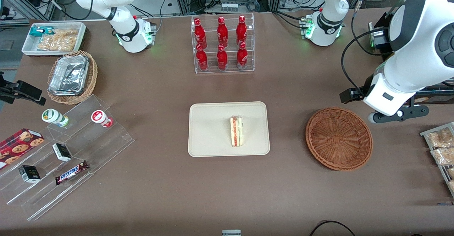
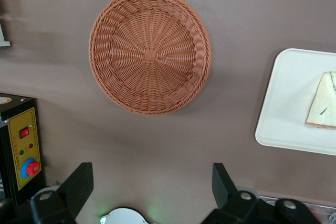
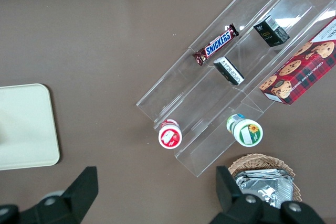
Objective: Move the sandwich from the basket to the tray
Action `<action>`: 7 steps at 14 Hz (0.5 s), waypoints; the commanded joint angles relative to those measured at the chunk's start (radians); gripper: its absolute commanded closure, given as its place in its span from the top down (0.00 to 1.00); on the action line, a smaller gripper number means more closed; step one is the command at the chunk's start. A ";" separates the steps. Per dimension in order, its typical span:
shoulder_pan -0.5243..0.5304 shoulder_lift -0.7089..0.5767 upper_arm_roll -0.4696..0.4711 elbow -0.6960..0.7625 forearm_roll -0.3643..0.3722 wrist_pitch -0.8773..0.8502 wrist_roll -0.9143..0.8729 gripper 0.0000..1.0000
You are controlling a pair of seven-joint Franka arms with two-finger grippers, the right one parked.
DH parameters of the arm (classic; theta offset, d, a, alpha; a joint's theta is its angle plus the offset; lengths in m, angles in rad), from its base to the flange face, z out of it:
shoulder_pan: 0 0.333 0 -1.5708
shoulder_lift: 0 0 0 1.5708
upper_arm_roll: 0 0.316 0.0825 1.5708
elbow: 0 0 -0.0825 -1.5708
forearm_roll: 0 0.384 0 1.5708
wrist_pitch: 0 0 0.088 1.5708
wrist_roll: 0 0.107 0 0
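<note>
The sandwich [image 1: 236,131] lies on the tray [image 1: 209,129], off-centre toward the working arm's end, with its red and green filling edge facing up toward the front camera. In the left wrist view the sandwich [image 2: 323,102] shows as a pale wedge resting on the tray [image 2: 289,103], only partly in frame.

The basket [image 1: 339,138] sits on the desk [image 1: 159,179], well apart from the tray, toward the working arm's end. The basket [image 2: 150,52] holds nothing; its woven floor is fully exposed.

The gripper [image 2: 152,184] hangs high above the desk, near the basket and farther from the front camera than it. Its fingers [image 2: 79,183] are spread wide apart and hold nothing. In the front view the gripper itself is partly hidden by the left arm's wrist body [image 1: 386,92].

Other items on the desk:
- A clear rack of red bottles [image 1: 222,43] stands farther from the front camera than the tray.
- A clear stepped stand [image 1: 67,151] toward the parked arm's end carries a Snickers bar [image 1: 71,172], two small dark boxes and two cups.
- A cookie box [image 1: 17,146] lies beside the stand.
- A tan basket with foil containers [image 1: 71,76] and a white bin of snacks [image 1: 53,37] sit farther from the front camera than the stand.
</note>
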 commanded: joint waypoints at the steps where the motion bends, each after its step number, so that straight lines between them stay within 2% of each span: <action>1: -0.014 -0.031 -0.003 -0.005 0.006 -0.069 -0.021 1.00; 5: -0.011 -0.094 -0.001 -0.032 0.008 -0.077 0.007 1.00; 7: -0.005 -0.120 0.003 -0.042 0.019 -0.079 0.076 1.00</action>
